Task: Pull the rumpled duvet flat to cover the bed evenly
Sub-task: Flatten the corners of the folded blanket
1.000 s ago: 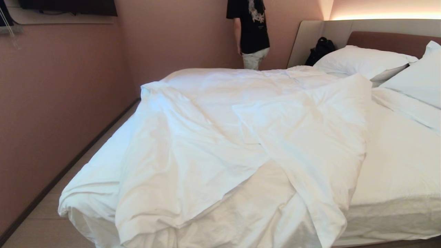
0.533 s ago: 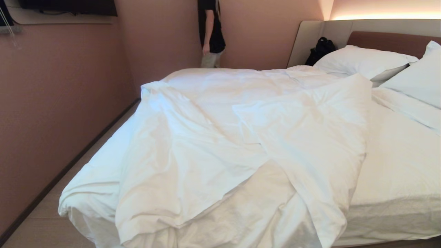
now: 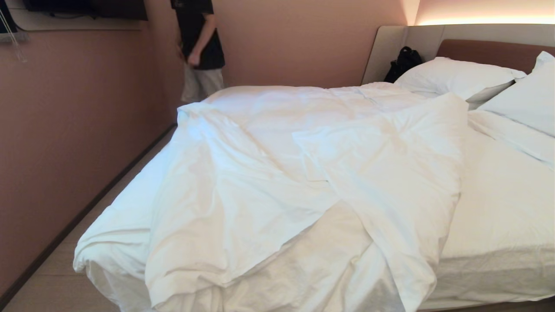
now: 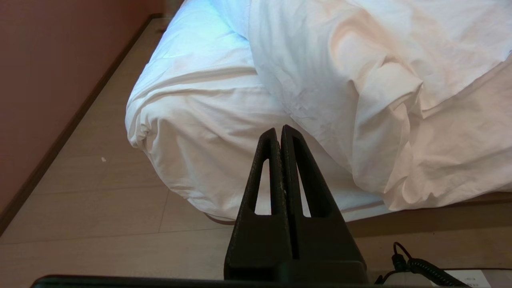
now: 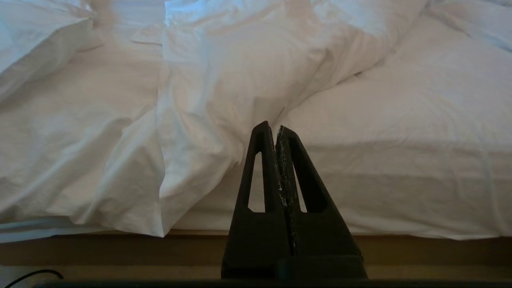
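The white duvet (image 3: pixel 277 173) lies rumpled and bunched over the left part of the bed (image 3: pixel 503 208), with one folded flap reaching across the middle and hanging over the near edge. The right part of the mattress shows only its flat sheet. Neither arm appears in the head view. My left gripper (image 4: pixel 279 130) is shut and empty, held off the bed's near left corner, where the duvet (image 4: pixel 328 68) droops. My right gripper (image 5: pixel 272 127) is shut and empty too, facing the near side of the mattress beside the hanging duvet (image 5: pixel 192 120) flap.
Two white pillows (image 3: pixel 455 78) lean at the brown headboard (image 3: pixel 485 52), with a black bag (image 3: pixel 403 63) beside them. A person (image 3: pixel 199 47) in a black shirt stands at the far left corner by the pink wall (image 3: pixel 73 130). A narrow strip of floor (image 4: pixel 80 208) runs along the bed's left side.
The person has walked left along the far wall, from behind the bed's middle to the corner. The duvet and bed lie as before.
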Robot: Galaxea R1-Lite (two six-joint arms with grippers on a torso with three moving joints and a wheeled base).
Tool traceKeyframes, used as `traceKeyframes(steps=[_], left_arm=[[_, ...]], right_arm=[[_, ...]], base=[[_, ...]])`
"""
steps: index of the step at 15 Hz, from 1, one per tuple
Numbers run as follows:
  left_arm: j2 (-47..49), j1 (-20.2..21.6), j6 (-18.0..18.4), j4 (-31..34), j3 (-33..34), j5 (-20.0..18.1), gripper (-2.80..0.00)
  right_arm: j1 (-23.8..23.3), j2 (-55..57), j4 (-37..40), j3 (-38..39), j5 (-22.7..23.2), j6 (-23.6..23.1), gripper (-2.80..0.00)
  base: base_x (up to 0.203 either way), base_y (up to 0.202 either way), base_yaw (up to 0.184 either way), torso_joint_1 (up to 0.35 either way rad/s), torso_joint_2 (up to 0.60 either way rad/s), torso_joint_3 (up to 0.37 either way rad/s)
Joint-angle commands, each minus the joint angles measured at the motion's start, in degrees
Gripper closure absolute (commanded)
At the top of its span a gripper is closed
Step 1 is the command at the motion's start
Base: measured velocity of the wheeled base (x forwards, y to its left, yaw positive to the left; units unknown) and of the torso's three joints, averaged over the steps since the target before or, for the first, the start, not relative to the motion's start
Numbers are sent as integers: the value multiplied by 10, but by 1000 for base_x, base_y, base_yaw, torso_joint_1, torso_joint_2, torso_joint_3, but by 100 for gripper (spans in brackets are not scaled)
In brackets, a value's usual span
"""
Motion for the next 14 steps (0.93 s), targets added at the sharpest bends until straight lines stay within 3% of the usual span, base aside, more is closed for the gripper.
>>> traceKeyframes(steps=[1,14], left_arm=[[0,0,0,0,0,0,0],[0,0,0,0,0,0,0]], right_arm=[[0,1,37,1,-3,2,0],[0,1,42,1,-7,18,0]], base=[[0,0,0,0,0,0],[0,0,0,0,0,0]])
